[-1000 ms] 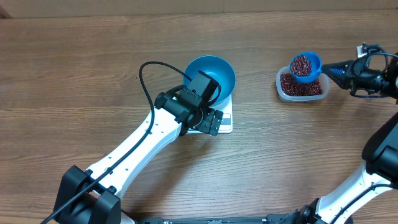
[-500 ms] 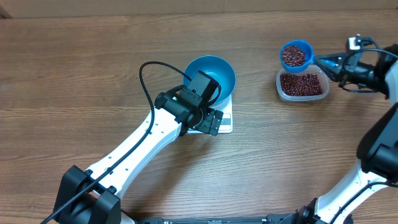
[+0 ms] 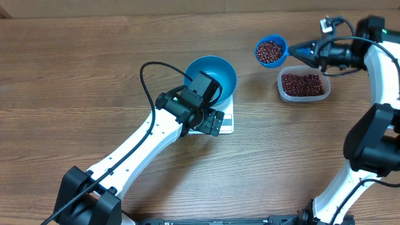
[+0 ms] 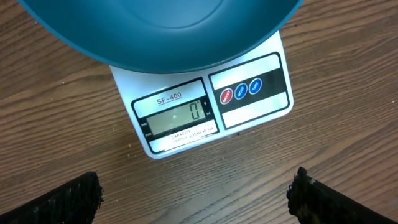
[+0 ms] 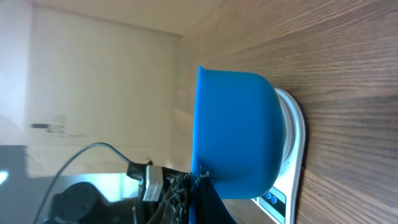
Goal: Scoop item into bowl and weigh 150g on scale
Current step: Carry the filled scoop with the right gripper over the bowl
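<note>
Left wrist view only: the scale point(image 4: 205, 99) faces this camera with its display panel readable, showing a single zero; three round buttons, one red and two blue, sit beside the display. The overhead view hides most of this under the arm.
Left hand point(image 4: 196, 199): released, fingers point(image 4: 62, 199) spread wide at the bottom corners of its own view, above bare bench point(image 4: 348, 93), holding and touching nothing.
Left hand from overhead point(image 3: 203, 115): it hangs over the near edge of the scale, near the middle of the bench.
Bowl point(image 3: 212, 76): bright blue, standing on the scale; its inside looks bare in the overhead view.
Right wrist view only: the held scoop seen side-on, with the scale and the left arm behind it; the hand's own fingers are too blurred and dark at the bottom edge to judge here.
Tub point(image 3: 303, 85): clear plastic, toward the far right of the bench, filled with the beans point(image 3: 302, 83).
Scoop point(image 3: 270, 50): small, blue, loaded with beans, held above the bench between the bowl and the tub, nearer the far edge than both.
Right hand point(image 3: 312, 51): clenched on the scoop's handle.
</note>
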`<state>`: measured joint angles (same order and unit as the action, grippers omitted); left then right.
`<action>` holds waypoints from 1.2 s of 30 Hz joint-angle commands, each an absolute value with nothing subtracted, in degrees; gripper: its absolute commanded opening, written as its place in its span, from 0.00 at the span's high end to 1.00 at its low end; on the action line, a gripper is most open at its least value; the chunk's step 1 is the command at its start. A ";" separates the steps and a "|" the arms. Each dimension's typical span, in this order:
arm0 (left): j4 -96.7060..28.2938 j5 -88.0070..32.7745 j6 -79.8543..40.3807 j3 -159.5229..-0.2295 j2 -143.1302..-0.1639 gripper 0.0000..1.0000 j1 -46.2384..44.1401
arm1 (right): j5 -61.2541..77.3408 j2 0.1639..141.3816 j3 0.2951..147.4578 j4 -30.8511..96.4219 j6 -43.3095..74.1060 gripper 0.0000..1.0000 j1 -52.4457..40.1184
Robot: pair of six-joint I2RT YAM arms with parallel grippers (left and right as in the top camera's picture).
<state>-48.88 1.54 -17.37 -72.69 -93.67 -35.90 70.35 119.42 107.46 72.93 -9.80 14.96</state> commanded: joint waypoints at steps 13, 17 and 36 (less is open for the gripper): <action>-49.04 2.07 -16.08 -72.90 -93.45 0.00 -35.92 | 39.33 115.39 115.26 69.32 -7.31 0.96 -5.45; -49.04 2.07 -16.08 -72.90 -93.45 0.00 -35.92 | 34.54 115.39 115.26 68.82 -9.19 0.96 -9.04; -49.04 2.07 -16.08 -72.90 -93.45 0.00 -35.92 | 21.43 110.13 115.26 63.46 -23.03 0.96 -20.29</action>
